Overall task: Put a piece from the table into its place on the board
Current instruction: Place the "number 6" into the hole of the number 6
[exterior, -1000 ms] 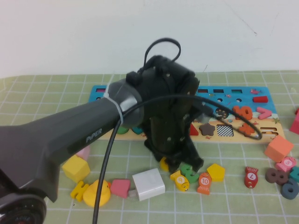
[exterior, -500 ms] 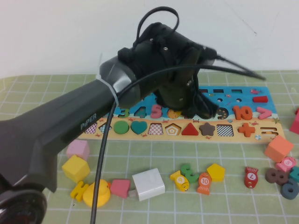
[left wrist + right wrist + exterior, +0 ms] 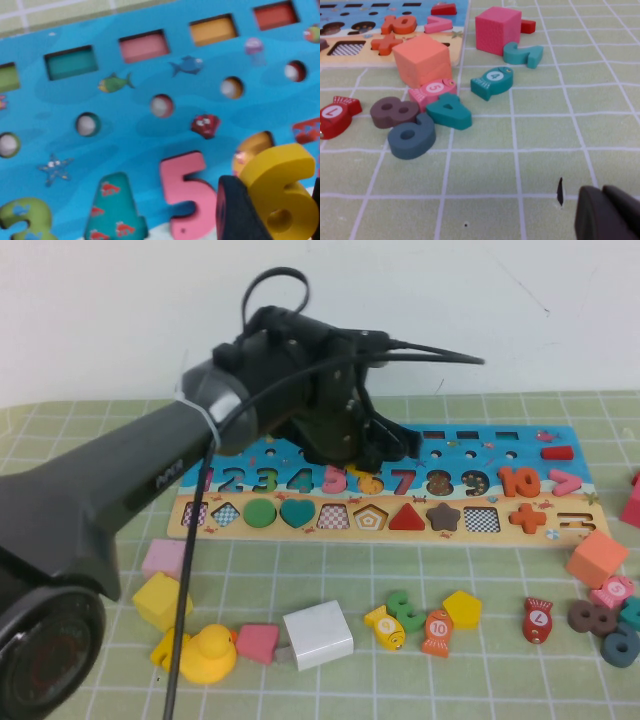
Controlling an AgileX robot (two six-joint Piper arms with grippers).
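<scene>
My left gripper (image 3: 378,462) hangs over the blue upper part of the board (image 3: 480,440), between the pink 5 and the red 7. In the left wrist view this gripper (image 3: 280,206) is shut on the piece (image 3: 280,170), a yellow numeral 6 held tilted just above the board (image 3: 140,130). The orange 6 cut-out (image 3: 252,146) shows partly behind it, beside the pink 5 (image 3: 187,187). My right gripper (image 3: 611,214) is shut, raised over the table's green mat (image 3: 520,165), away from the board (image 3: 360,36).
Loose pieces lie on the mat in front of the board: yellow duck (image 3: 205,652), white block (image 3: 318,636), yellow cube (image 3: 162,600), green numeral (image 3: 405,608), yellow pentagon (image 3: 462,608). At the right lie an orange cube (image 3: 422,59), a pink cube (image 3: 497,29) and several numerals.
My left arm has risen from the loose pieces at the front with the yellow 6 and swung back. It now hovers over the board's number row.
</scene>
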